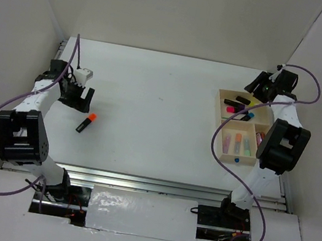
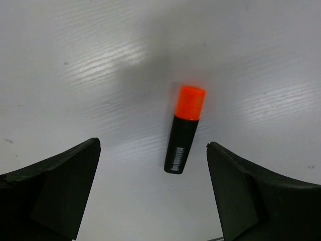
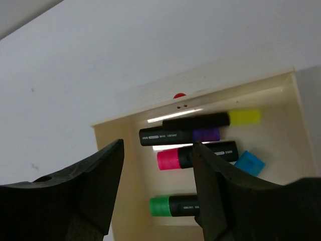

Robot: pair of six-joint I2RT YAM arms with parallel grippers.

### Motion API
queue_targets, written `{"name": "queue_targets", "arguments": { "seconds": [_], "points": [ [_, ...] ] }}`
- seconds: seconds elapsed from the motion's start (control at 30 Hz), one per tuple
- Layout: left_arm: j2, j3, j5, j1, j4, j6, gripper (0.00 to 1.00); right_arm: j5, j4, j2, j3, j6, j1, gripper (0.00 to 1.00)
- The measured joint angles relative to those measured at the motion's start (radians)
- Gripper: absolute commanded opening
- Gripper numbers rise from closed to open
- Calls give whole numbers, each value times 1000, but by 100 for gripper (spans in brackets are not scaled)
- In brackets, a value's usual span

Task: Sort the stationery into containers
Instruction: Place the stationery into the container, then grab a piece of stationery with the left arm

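Left wrist view: the orange highlighter (image 2: 184,129), a black body with an orange cap, lies flat on the white table (image 2: 75,60) with its cap pointing away from the camera. It sits between the 2 fingers (image 2: 55,191) of the left gripper (image 2: 153,145), nearer the right-hand finger and touching neither. The jaws are spread wide and hold nothing. From the top camera, this highlighter lies on the left part of the table just beside that gripper, well apart from the wooden tray (image 1: 222,142) at the far right.

Right wrist view: the right gripper (image 3: 158,150) hangs over the tray's far compartment. Its jaws are parted with nothing between them. In that compartment 4 of the 5 black highlighters lie crosswise:
- the yellow highlighter (image 3: 210,120), blurred, is nearest the far wall
- the purple highlighter (image 3: 173,135) touches it
- the pink highlighter (image 3: 173,159) is partly behind a finger
- the green highlighter (image 3: 170,206) is closest to the camera

The fifth one's blue cap (image 3: 250,163) shows at the right, and a red dot (image 3: 179,95) marks the far rim.

From the top camera, 3 pale pens (image 1: 237,143) lie side by side in the tray's near left compartment. A blue dot (image 1: 236,160) sits on the near rim. A pink item (image 1: 260,138) in the near right compartment is mostly hidden by the right arm.
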State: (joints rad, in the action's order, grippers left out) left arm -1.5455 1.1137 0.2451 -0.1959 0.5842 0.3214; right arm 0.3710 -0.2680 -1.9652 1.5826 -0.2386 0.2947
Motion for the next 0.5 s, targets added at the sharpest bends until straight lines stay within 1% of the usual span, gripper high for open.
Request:
{"name": "queue_targets", "arguments": {
  "seconds": [0.1,0.2,0.33,0.43,0.47,0.5],
  "points": [
    [0,-8,0,-42,8,35,99,-7,-23,8,4,25,2,63],
    [1,-47,0,-56,11,69,99,6,-56,41,3,47,5,63],
    [1,-116,2,-60,22,119,97,40,-77,167,-30,67,9,63],
    [0,-150,8,-63,30,143,91,85,-79,288,-69,76,11,63],
    [-3,-159,11,-63,29,148,84,104,-78,325,-85,77,11,63],
    [-8,-164,13,-63,27,151,80,122,-77,354,-100,77,11,63]
  ]
}}
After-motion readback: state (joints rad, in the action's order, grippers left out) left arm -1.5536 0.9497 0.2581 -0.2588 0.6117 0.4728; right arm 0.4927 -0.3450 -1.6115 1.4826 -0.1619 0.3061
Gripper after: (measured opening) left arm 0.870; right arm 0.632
